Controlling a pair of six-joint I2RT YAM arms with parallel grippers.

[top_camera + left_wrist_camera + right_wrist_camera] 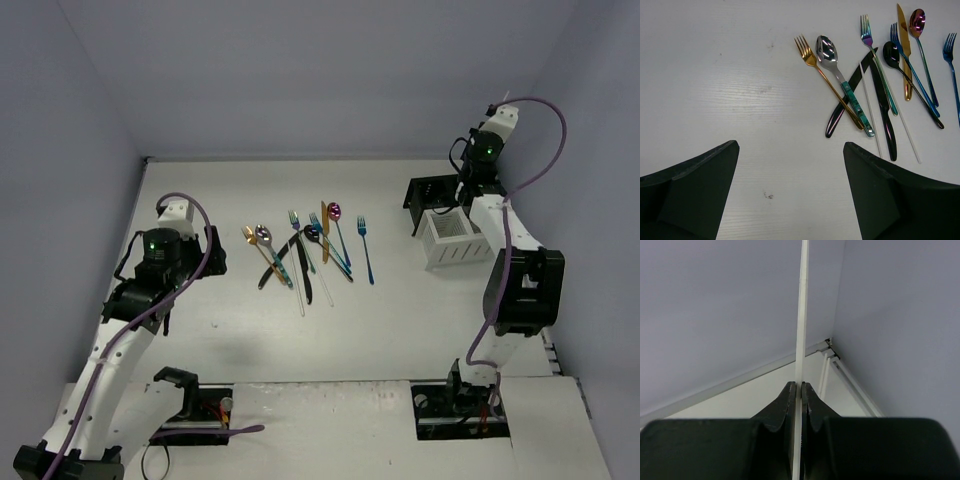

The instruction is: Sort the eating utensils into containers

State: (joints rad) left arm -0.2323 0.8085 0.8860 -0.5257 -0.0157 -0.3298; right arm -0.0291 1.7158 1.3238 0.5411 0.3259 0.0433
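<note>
The eating utensils (305, 250) lie in a loose pile mid-table; in the left wrist view I see a gold fork (827, 80), a silver spoon with a teal handle (840, 75), black knives (882, 100), a magenta spoon (917, 22), blue forks and two thin white sticks (870, 110). My left gripper (790, 145) is open and empty, left of the pile, and also shows in the top view (205, 252). My right gripper (799, 384) is shut on a thin white stick (801, 310), held upright high above the black caddy (432, 192) and white caddy (452, 238).
The two caddies stand side by side at the back right, close to the right arm (520, 285). Purple-grey walls enclose the table on three sides; the back right corner (829, 341) shows in the right wrist view.
</note>
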